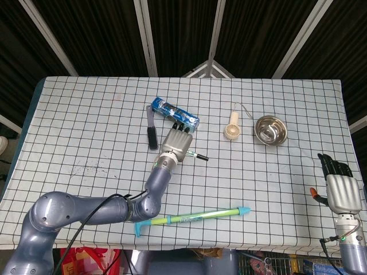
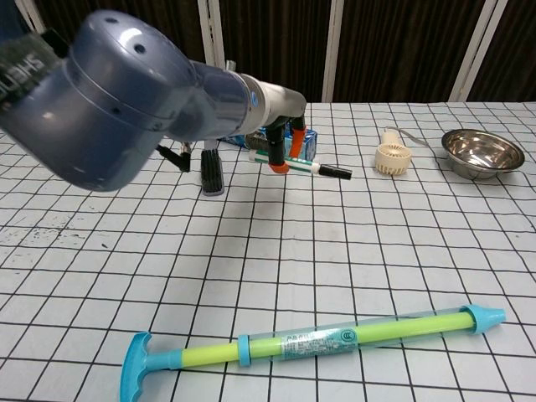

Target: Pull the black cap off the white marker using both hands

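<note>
The white marker [image 2: 303, 165] with green print has its black cap [image 2: 339, 172] pointing right. My left hand [image 2: 280, 144] grips the marker by its left part and holds it a little above the table, near level. In the head view the left hand [image 1: 176, 142] covers most of the marker, and only the black cap [image 1: 202, 157] and a short piece of the body stick out to the right. My right hand [image 1: 338, 187] hangs off the table's front right corner, far from the marker, with fingers extended and nothing in it. The chest view does not show the right hand.
Behind the left hand lie a blue packet [image 1: 175, 113] and a grey-handled brush with black bristles. To the right stand a small beige fan [image 1: 232, 130] and a steel bowl [image 1: 270, 129]. A green and blue pump toy [image 1: 195, 216] lies along the front edge.
</note>
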Tool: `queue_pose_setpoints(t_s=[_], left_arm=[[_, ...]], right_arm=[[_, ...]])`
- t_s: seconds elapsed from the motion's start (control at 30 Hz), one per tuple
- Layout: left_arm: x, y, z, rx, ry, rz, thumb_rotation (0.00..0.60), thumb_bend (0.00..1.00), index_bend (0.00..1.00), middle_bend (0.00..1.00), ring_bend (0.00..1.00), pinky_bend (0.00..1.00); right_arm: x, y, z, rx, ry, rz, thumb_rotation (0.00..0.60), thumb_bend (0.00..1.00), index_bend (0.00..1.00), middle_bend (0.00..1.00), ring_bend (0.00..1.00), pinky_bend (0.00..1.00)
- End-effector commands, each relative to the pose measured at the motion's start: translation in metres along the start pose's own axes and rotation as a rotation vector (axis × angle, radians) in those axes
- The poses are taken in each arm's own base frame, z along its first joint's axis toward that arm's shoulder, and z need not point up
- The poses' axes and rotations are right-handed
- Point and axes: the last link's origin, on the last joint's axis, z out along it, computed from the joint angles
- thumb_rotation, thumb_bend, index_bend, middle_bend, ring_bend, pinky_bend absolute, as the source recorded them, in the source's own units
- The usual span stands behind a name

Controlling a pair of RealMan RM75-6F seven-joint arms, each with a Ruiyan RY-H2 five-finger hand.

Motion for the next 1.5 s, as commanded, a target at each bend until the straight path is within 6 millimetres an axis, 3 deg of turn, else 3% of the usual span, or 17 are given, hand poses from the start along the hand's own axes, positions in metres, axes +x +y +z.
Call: queue_pose_setpoints(t_s=[0.03, 0.4, 0.67, 1.17, 1.5], left_arm=[[0.023, -0.025, -0.021, 0.052, 0.046, -0.019, 0.600, 0.61, 0.59, 0.12, 0.00, 0.00], [0.055, -0.041, -0.059, 0.064, 0.123, -0.061, 0.600, 0.61, 0.59, 0.12, 0.00, 0.00], [0.061, -0.045, -0.068, 0.117, 0.172, -0.103, 0.600, 0.60, 0.59, 0.12, 0.00, 0.00], [0.057, -0.006, -0.065, 0.160, 0.196, -0.135, 0.600, 0.59, 0.59, 0.12, 0.00, 0.00], [0.061, 0.006, -0.068, 0.165, 0.201, -0.142, 0.600, 0.59, 0.59, 0.12, 0.00, 0.00]], right_arm=[[0.005, -0.008, 0.005, 0.011, 0.002, -0.004, 0.600, 0.27, 0.08, 0.12, 0.16, 0.15], [0.018, -0.032, 0.013, 0.049, 0.016, 0.013, 0.600, 0.27, 0.11, 0.12, 0.16, 0.15], [0.030, -0.058, 0.012, 0.073, 0.029, 0.100, 0.600, 0.27, 0.18, 0.12, 0.16, 0.15], [0.081, -0.138, 0.026, 0.199, 0.050, 0.147, 0.600, 0.27, 0.23, 0.12, 0.16, 0.15], [0.098, -0.191, 0.041, 0.263, 0.013, 0.147, 0.600, 0.27, 0.26, 0.12, 0.16, 0.15]])
